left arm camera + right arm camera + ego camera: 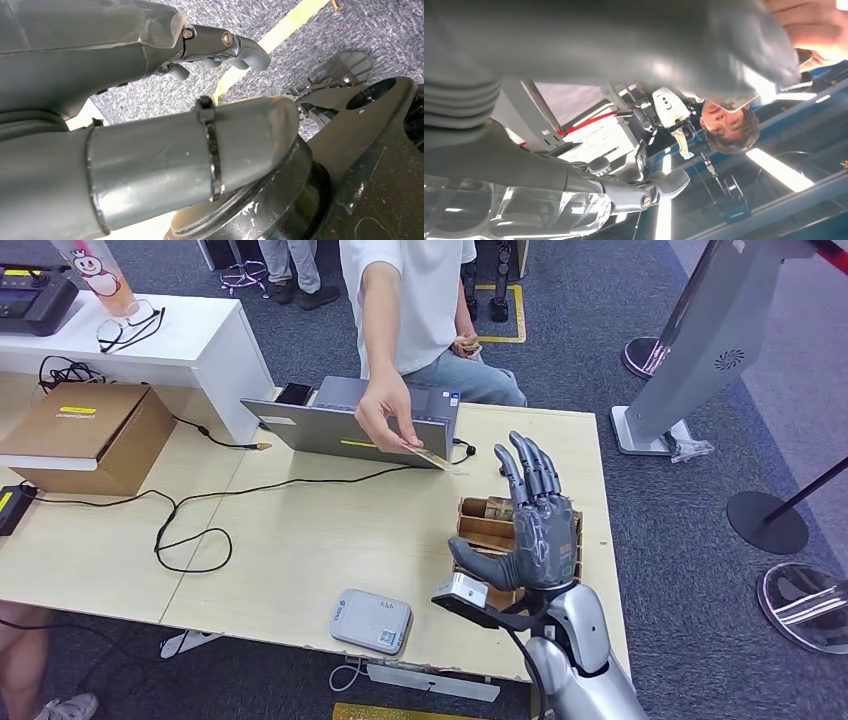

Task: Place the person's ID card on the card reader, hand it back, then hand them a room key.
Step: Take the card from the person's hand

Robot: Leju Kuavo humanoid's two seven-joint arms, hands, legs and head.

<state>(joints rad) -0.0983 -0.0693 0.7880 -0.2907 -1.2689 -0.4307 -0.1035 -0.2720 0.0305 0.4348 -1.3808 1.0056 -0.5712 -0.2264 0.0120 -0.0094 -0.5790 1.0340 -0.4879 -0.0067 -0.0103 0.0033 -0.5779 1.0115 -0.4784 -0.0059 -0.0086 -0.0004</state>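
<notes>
person's hand (383, 410) holds id card (432, 457) near right hand (535, 530), fingers spread.

My right hand (535, 525) dark grey with segmented fingers, silver forearm (580, 655) behind it, small white camera box on a black bracket at the wrist (462, 592), left hand (150, 150) matt grey, black band round its thumb.

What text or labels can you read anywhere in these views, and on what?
Nothing reads clearly.
Cardboard box: yellow label, print too small.
Card reader: small logo and sticker, blurred.
Laptop: yellow sticker on the lid, unreadable.
Card in the person's hand: print too small.
Paper cup: a cartoon figure, no words legible.
</notes>
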